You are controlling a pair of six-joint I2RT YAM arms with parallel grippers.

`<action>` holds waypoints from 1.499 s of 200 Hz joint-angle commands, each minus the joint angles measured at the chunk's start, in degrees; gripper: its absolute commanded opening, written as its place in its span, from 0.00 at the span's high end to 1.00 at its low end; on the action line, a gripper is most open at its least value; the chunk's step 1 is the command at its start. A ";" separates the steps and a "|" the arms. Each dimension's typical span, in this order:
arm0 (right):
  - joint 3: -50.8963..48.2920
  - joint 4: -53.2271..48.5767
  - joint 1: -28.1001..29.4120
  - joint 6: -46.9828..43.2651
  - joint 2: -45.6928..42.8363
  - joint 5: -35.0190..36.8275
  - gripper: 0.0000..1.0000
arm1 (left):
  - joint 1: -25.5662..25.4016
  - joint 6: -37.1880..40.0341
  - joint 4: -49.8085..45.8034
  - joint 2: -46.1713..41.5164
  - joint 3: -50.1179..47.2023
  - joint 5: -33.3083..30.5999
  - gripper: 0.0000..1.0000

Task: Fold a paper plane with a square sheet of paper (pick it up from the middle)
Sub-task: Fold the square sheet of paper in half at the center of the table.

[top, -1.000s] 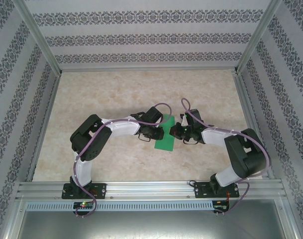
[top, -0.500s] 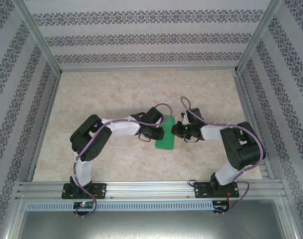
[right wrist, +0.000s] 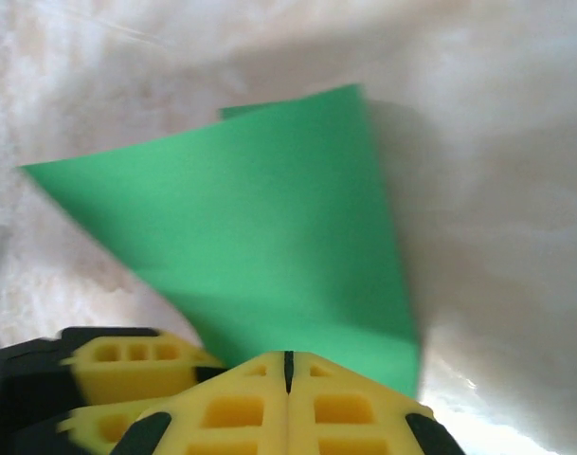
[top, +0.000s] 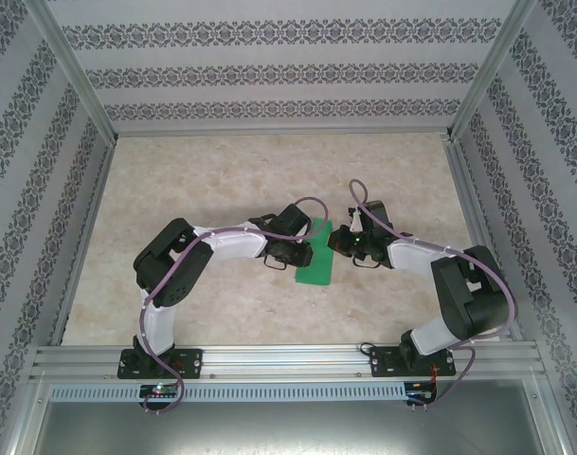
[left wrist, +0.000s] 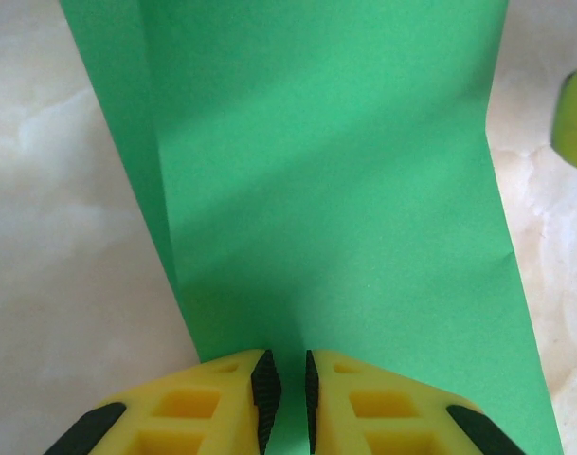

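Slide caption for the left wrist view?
Left gripper, yellow jaws a slit apart, poised over a creased bright green paper sheet lying on a pale marbled table.

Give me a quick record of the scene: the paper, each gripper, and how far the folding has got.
paper: green sheet, folded narrow with one long crease, lying on the table between both grippers
left gripper: fingers a slit apart over the sheet's near edge; grip unclear
right gripper: shut, at the sheet's opposite edge
progress: no plane shape yet
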 commanded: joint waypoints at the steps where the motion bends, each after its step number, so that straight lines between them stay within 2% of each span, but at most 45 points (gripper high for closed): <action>1: 2.13 1.01 0.92 0.80 0.57 -0.09 0.99 | -0.11 1.87 -11.13 5.16 -3.68 -5.63 0.76; 59: 5.77 3.67 0.41 0.19 9.99 -1.17 0.99 | -0.11 1.82 -11.46 4.39 -4.49 -5.94 0.76; 133: 4.37 5.31 -3.07 -1.47 14.99 4.11 1.00 | -0.11 1.07 -10.83 3.90 -6.91 -6.15 0.77; 190: 2.47 8.34 -6.86 -1.03 15.29 6.56 1.00 | -0.11 1.34 -10.97 3.75 -7.83 -6.09 0.77; 254: 5.49 5.03 -7.87 -2.29 13.10 7.35 1.00 | -0.11 1.78 -11.80 4.44 -6.90 -5.95 0.77; 276: 6.26 2.89 -7.69 -3.59 10.62 7.00 1.00 | -0.12 2.02 -11.86 4.63 -6.65 -5.78 0.77; 300: 6.57 2.48 -7.17 -3.19 8.06 3.21 1.00 | -0.11 2.16 -11.82 5.04 -6.31 -5.38 0.77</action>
